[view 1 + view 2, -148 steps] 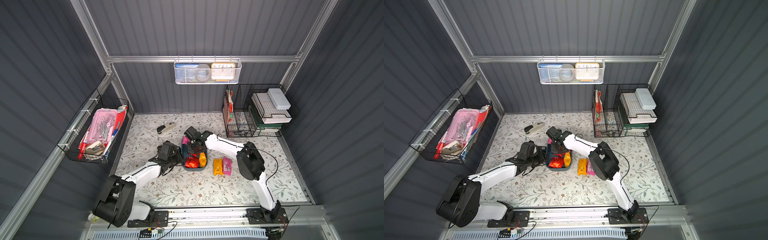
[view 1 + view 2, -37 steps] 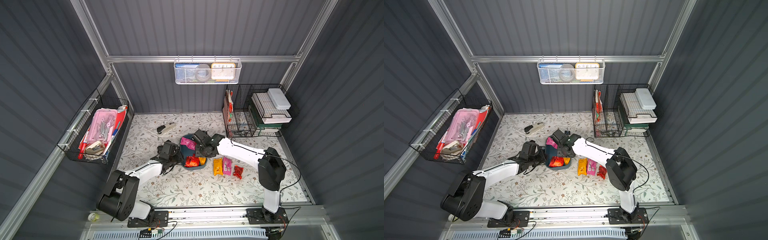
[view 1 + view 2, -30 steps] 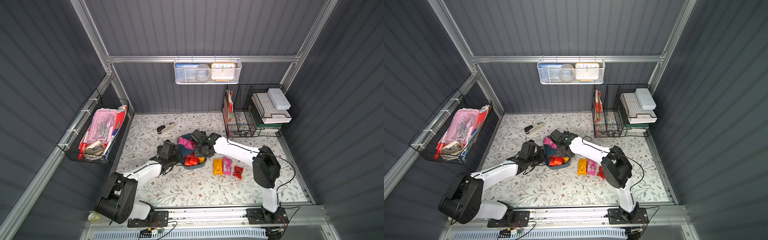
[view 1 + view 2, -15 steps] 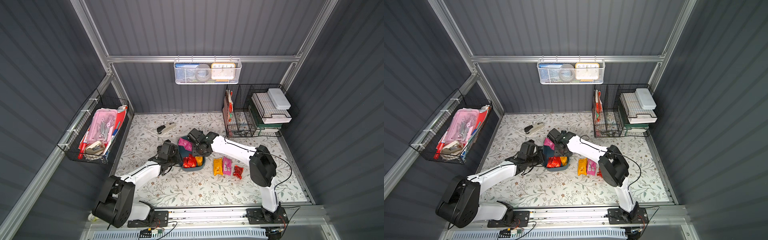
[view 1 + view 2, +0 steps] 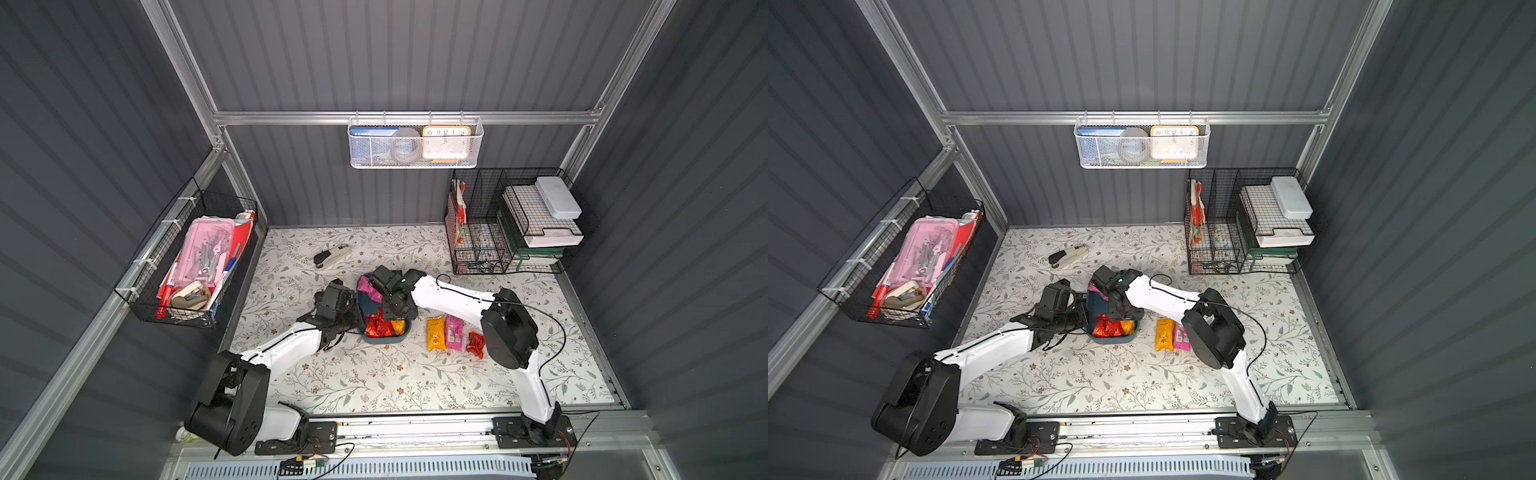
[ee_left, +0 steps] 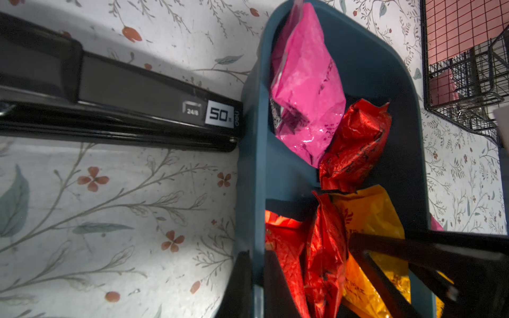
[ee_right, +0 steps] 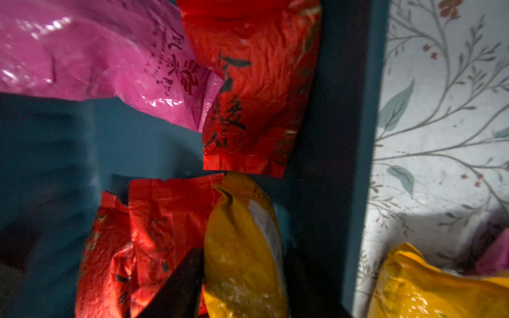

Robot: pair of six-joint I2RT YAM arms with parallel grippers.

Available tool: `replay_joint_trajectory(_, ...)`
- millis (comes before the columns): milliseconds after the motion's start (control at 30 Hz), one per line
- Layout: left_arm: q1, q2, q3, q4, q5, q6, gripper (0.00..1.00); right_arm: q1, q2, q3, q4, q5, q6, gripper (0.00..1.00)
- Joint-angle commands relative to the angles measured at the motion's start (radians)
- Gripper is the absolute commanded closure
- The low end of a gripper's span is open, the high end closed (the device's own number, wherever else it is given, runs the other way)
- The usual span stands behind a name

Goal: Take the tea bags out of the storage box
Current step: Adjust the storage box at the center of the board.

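Note:
The teal storage box (image 5: 386, 338) (image 5: 1113, 338) lies mid-table. My left gripper (image 6: 257, 275) (image 5: 358, 316) is shut on its left wall (image 6: 253, 165). Inside lie a pink tea bag (image 6: 305, 90) (image 7: 96, 55), red ones (image 6: 355, 146) (image 7: 256, 90) (image 7: 146, 234) and a yellow one (image 7: 242, 247) (image 5: 398, 327). My right gripper (image 7: 245, 280) (image 5: 395, 313) is down in the box, open, one finger on each side of the yellow bag. To the right of the box, a yellow bag (image 5: 435, 338), a pink bag (image 5: 454, 337) and a red bag (image 5: 475, 344) rest on the table.
A beige stapler (image 5: 332, 257) lies behind the box. Black wire baskets (image 5: 498, 232) stand at the back right, another (image 5: 191, 266) hangs on the left wall. A white mesh basket (image 5: 415, 143) hangs on the back wall.
My right gripper has moved left and down into the box, onto the yellow tea bag. The left gripper has stayed on the box wall.

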Motion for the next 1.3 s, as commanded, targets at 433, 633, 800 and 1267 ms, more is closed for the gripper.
replay_joint_trajectory(433,0.004,-0.036,0.022,-0.018,-0.015,0.012,0.92,-0.002,-0.002,-0.017,-0.023,-0.039,-0.01,0.8)
replay_joint_trajectory(633,0.004,-0.035,0.025,-0.021,-0.019,0.014,0.93,0.0,-0.086,-0.027,-0.027,-0.036,-0.019,0.91)
replay_joint_trajectory(800,0.003,-0.034,0.027,-0.019,-0.02,0.014,0.93,0.0,-0.155,-0.056,-0.025,-0.056,-0.029,0.92)
replay_joint_trajectory(1267,0.002,-0.026,0.021,0.007,-0.014,0.033,0.93,-0.053,-0.464,-0.319,0.195,-0.16,-0.013,0.99)
